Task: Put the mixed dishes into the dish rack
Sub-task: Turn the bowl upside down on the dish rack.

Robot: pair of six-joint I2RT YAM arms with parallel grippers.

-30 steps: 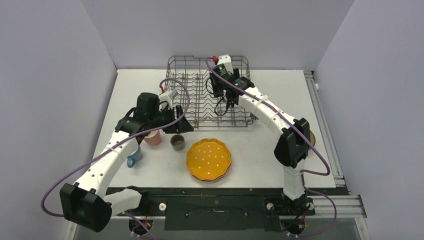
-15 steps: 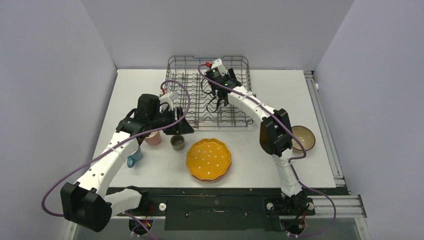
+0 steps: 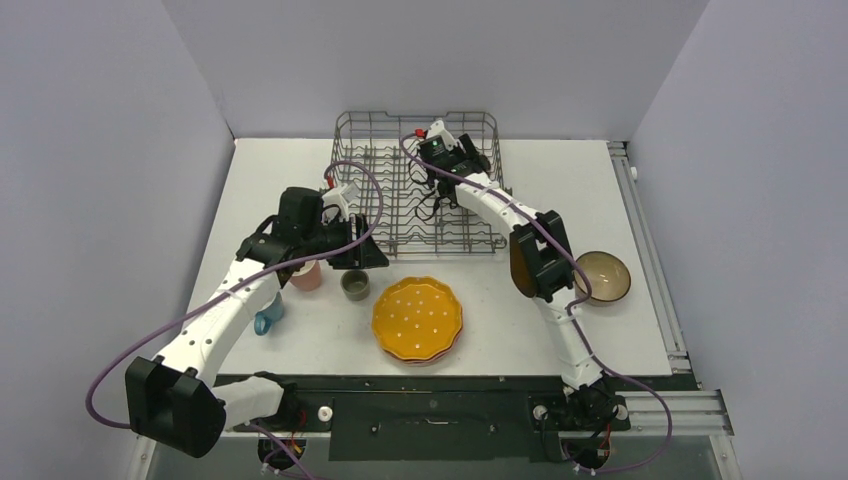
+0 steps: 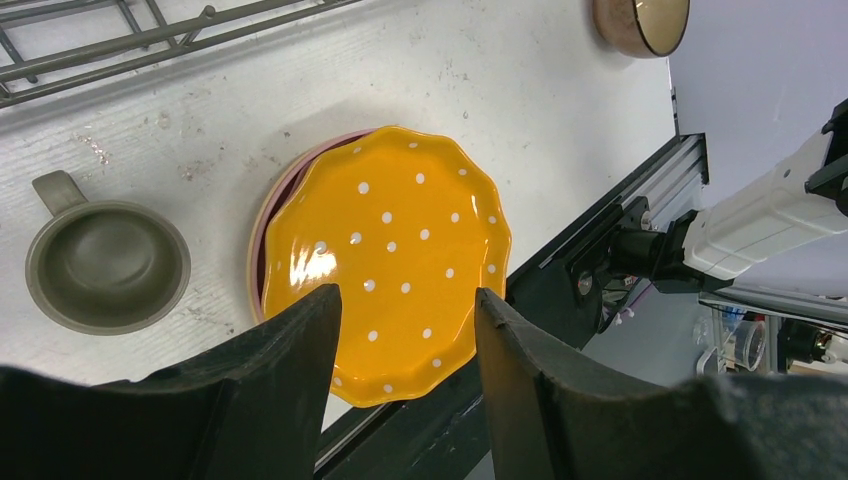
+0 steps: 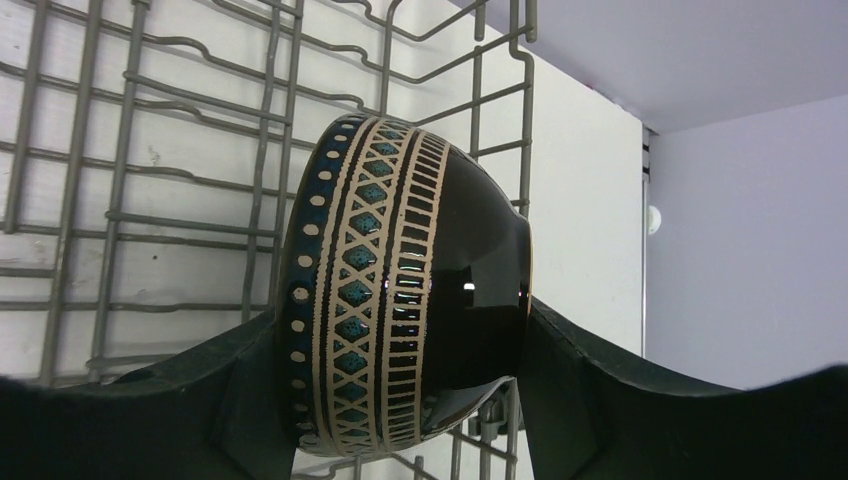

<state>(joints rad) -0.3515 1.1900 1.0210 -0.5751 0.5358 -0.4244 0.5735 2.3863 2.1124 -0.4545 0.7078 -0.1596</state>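
Grey wire of the dish rack (image 5: 120, 215) fills the view under the R claw (image 5: 400, 400), which is clenched on a dark bowl (image 5: 400, 290) w/ cream-and-teal bands. Bowl lies on its side btwn the fingers, rim against one, foot against the other. Rack's side wall rises just past the foot-side finger; beyond it is bare white table (image 5: 590, 180). Can't tell if the bowl touches any tine. Tine rows run on past the rim-side finger, w/ open room there.

L claw (image 4: 405, 305) is released: jaws apart, nothing btwn them. Rack's near-left corner is just beside it. Ahead of the gap lies the scalloped orange plate (image 4: 390, 250) w/ white dots, stacked on pink plates (image 4: 256, 240) whose edge peeks out on one side. Grey-green cup (image 4: 107, 265) stands upright off one finger, just beside the stack, not touching. Pink cup (image 3: 306, 277) sits under the L wrist, partly hidden. Blue mug (image 3: 268, 318) is further to the front, beside the forearm. Terracotta bowl (image 3: 601, 277) sits well apart from both claws, by the R arm's elbow, near the table's right edge. Open table lies btwn the plate stack and that bowl.
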